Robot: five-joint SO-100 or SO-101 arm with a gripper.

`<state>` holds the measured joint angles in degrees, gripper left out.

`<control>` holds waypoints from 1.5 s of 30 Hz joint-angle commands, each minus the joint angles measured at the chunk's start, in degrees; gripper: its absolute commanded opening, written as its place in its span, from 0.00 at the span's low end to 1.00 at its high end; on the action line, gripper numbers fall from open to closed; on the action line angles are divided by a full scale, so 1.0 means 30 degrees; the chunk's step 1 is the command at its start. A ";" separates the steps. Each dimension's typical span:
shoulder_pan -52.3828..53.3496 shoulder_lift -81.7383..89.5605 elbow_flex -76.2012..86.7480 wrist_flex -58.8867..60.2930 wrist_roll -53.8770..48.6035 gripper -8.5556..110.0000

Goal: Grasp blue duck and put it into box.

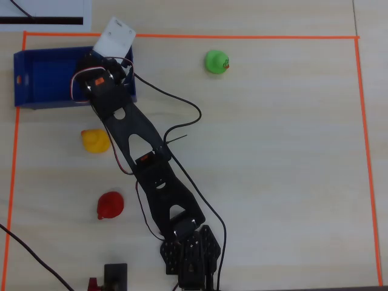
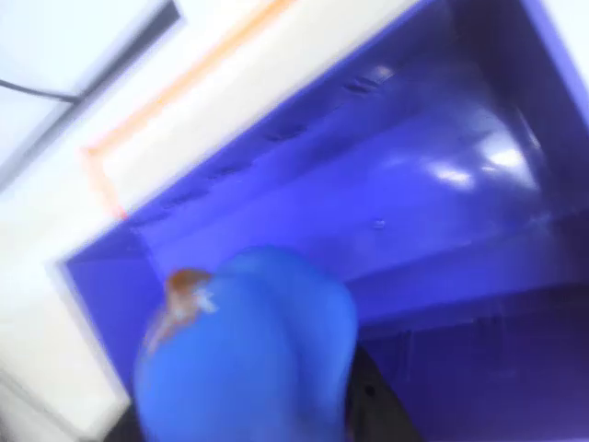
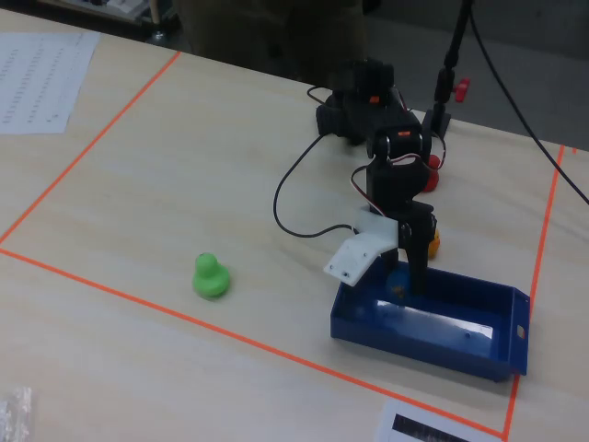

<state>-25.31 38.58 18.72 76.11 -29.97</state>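
Note:
The blue duck (image 2: 248,354) fills the bottom of the blurred wrist view, held close to the camera with its small brown beak up. My gripper (image 3: 402,279) is shut on it and hangs just above the inside of the dark-blue box (image 3: 460,324), at the box's left end in the fixed view. The duck shows as a small blue patch (image 3: 397,278) between the fingers. In the overhead view the gripper (image 1: 102,76) covers the right end of the box (image 1: 42,76) and hides the duck. The box floor (image 2: 442,203) holds nothing.
A green duck (image 1: 216,62) stands right of the box, a yellow duck (image 1: 94,140) just below it, and a red duck (image 1: 110,205) further down. Orange tape (image 1: 242,37) frames the work area. The arm's black cable (image 1: 182,103) loops across the table.

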 commanded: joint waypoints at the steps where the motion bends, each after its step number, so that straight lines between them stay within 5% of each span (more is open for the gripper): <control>1: 0.0469 0.0937 -0.1289 0.1963 -0.0850 0.32; 7: 0.2607 0.9697 0.5771 0.0937 -0.2051 0.07; 17: 0.7734 3.1553 3.8613 -1.1396 -0.7500 0.07; 22: 0.8701 3.7910 4.8984 -1.3916 -0.8496 0.07; 30: 0.7852 4.5469 5.2500 -0.7383 -0.9199 0.07; 35: 0.8643 4.9189 5.3145 -0.1582 -1.2422 0.07; 45: 1.0459 5.0361 5.3174 -0.0498 -1.2949 0.17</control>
<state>5.62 189.67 178.33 73.12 -68.47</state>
